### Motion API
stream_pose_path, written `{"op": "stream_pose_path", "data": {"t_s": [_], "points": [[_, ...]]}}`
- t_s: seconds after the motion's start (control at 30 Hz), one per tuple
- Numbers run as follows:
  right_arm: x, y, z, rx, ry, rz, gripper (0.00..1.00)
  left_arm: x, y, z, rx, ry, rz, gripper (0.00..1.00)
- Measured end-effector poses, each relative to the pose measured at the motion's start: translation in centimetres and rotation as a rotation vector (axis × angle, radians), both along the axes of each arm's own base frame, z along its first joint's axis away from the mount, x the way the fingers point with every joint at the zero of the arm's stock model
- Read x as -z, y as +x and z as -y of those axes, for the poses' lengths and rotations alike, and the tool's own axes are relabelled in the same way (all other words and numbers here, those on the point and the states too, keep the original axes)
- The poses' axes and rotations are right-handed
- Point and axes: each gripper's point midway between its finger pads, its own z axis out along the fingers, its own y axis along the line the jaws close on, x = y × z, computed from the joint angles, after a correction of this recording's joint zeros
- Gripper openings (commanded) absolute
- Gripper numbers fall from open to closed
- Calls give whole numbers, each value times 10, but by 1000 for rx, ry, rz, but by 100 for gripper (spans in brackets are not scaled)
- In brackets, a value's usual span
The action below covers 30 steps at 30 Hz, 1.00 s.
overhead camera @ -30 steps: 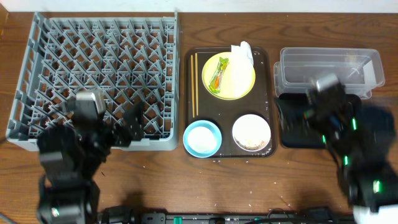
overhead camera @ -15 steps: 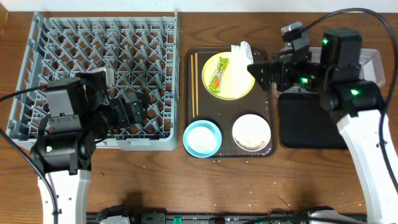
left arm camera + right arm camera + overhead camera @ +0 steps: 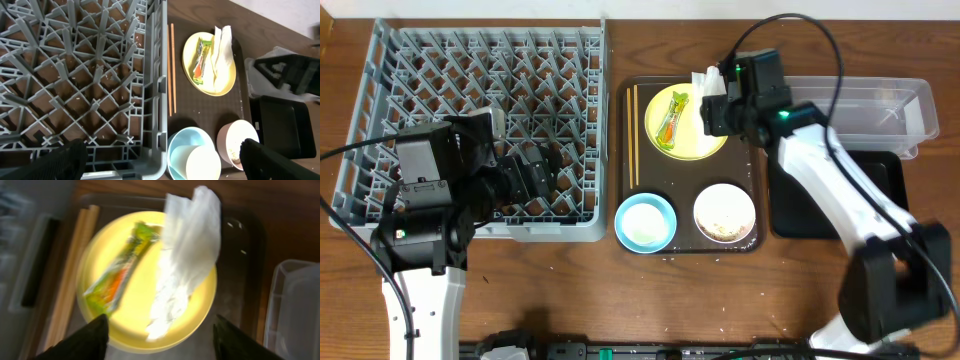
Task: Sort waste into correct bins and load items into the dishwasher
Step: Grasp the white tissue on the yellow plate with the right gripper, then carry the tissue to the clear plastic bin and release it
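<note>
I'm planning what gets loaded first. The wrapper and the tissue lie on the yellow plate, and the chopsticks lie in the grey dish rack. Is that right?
Not quite. The wrapper and the tissue do lie on the yellow plate, but the chopsticks lie on the dark-brown tray beside that plate, not in the grey dish rack, as the overhead view shows.

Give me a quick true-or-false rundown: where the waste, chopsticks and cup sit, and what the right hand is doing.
1. The wrapper lies on the yellow plate. True.
2. The chopsticks are in the dish rack. False: they lie on the brown tray, left of the plate.
3. The right hand hovers above the plate, open and holding nothing. True.
4. The tissue is in the clear tub. False: it lies on the plate, beside the wrapper.
5. The small white cup sits inside the light-blue bowl. True.
</note>
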Motion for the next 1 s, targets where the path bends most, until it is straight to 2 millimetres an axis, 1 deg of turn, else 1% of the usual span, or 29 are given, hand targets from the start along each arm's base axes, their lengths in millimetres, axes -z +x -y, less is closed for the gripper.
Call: {"op": "stream_pose_path", "data": {"t_s": [0.03,0.13,0.23,0.27,0.37,0.47,0.5,0.57,0.6,0.63,0.8,0.87,0.9,0.97,1.0], "points": [[15,7,2,29,-9,-10,57,0,0,0,-1,0,0,98],[44,20,1,76,-6,-29,52,0,0,0,0,0,0,98],[67,27,0,115,8,-48,50,0,0,0,0,0,0,98],[77,27,0,130,11,-64,49,0,0,0,0,0,0,98],[99,27,-2,154,12,-99,46,0,0,0,0,0,0,98],[113,23,-8,155,3,-123,41,0,0,0,0,0,0,98],[115,23,-10,158,-3,-119,38,0,0,0,0,0,0,98],[114,22,-13,158,-2,-120,24,0,0,0,0,0,0,98],[115,20,-14,154,-6,-125,10,0,0,0,0,0,0,98],[116,18,-14,158,-11,-134,1,0,0,0,0,0,0,98],[117,14,-12,187,-5,-161,1,0,0,0,0,0,0,98],[114,13,-12,199,27,-176,1,0,0,0,0,0,0,98],[110,13,-11,205,48,-179,1,0,0,0,0,0,0,98],[83,18,-5,219,114,-154,1,0,0,0,0,0,0,98],[65,22,-1,228,151,-132,1,0,0,0,0,0,0,98]]}}
